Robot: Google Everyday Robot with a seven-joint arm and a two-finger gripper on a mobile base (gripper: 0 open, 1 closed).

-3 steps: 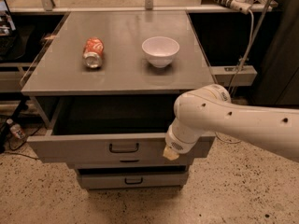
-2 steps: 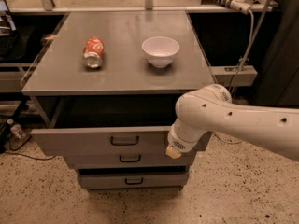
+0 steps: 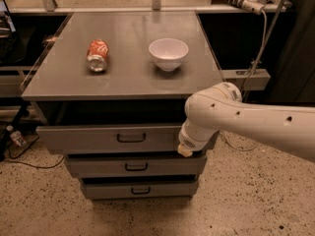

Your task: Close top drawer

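Camera view looking down at a grey metal drawer cabinet whose flat top serves as a desk (image 3: 133, 77). On it, toward the upper left of the frame, a red soda can (image 3: 97, 54) lies on its side, and a white bowl (image 3: 168, 53) stands upright near the upper centre, well apart from the can. Below the desk edge, the top drawer (image 3: 83, 139) sits across the middle of the frame, pulled out partway, with a dark gap showing above its front and a small black handle (image 3: 131, 137) at its centre. Two lower drawers (image 3: 98, 167) are stacked beneath it (both look nearly shut). A thick white robot arm (image 3: 256, 124) enters from the right edge, and its pincer (image 3: 185, 150) rests at the right end of the top drawer's front, right of centre in the frame; whether the pincer is wide or narrow cannot be told from here. The task appears well along but not finished. To finish well, the push probably wants to run straight toward the cabinet and level, because contact off to one side could skew the drawer and jam it.
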